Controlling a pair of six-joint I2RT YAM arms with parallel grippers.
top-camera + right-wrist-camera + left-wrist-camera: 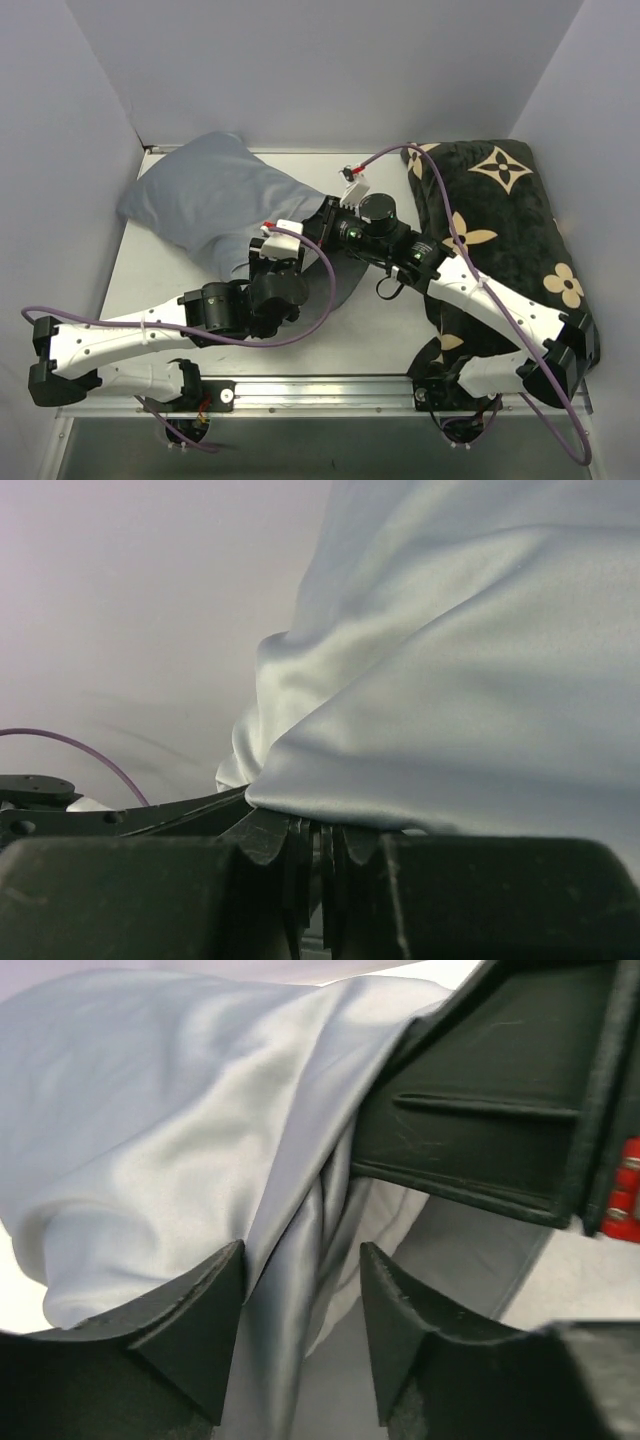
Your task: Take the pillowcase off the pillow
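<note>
The blue-grey pillowcase (205,195) lies plump at the back left of the table, and the pillow is hidden inside it. Its loose end trails toward the table's middle, between my two grippers. My left gripper (270,243) is open, and its fingers (215,1280) stand on either side of a hanging fold of the pillowcase (180,1140). My right gripper (327,215) is shut on the pillowcase edge (450,680); the fabric drapes over its closed tips (318,825). The right gripper's black body (490,1110) shows close by in the left wrist view.
A black cushion with beige flower motifs (500,220) fills the right side of the table, partly under the right arm. White walls enclose the back and both sides. Purple cables loop over both arms. A metal rail (320,390) runs along the near edge.
</note>
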